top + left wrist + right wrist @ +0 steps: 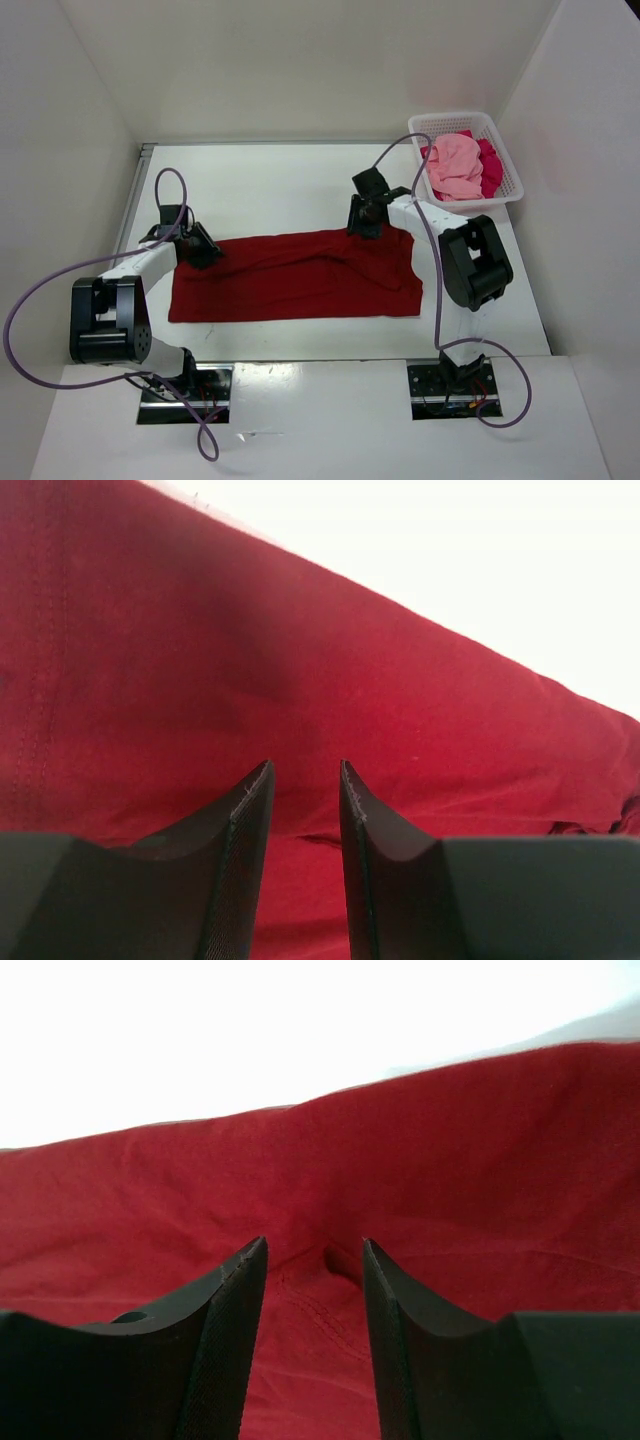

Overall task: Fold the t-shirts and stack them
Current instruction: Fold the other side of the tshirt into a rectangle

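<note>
Currently I'm holding left claw (305, 766) and right claw (313, 1241) parted, empty, along upper edge of dark red t-shirt (300, 278).

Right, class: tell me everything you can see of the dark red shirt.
The shirt is dark red soft cloth with stitched seams, lying flat but wrinkled as a wide band across the white table. The left gripper is at its far left corner and the right gripper at its far edge toward the right, both with jaws apart, gripping nothing.
</note>
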### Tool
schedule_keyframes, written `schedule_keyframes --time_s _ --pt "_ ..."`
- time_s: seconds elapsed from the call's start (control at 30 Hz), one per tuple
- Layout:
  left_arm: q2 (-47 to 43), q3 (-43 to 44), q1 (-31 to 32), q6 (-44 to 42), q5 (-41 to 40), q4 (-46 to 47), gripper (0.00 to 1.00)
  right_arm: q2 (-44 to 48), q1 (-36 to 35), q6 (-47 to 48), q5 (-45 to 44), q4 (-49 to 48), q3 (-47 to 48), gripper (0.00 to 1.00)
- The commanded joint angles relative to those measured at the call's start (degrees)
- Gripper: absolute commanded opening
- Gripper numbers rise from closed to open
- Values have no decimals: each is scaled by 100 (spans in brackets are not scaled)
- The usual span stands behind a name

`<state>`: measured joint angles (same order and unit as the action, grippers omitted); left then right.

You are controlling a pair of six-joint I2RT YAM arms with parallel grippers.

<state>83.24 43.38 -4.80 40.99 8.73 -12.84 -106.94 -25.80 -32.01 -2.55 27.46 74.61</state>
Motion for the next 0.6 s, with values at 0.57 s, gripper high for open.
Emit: schedule_keyframes --time_s 0.57 --pt "-89 -57 -21 102 94 300 40 -56 -180 -42 167 39 -52 43"
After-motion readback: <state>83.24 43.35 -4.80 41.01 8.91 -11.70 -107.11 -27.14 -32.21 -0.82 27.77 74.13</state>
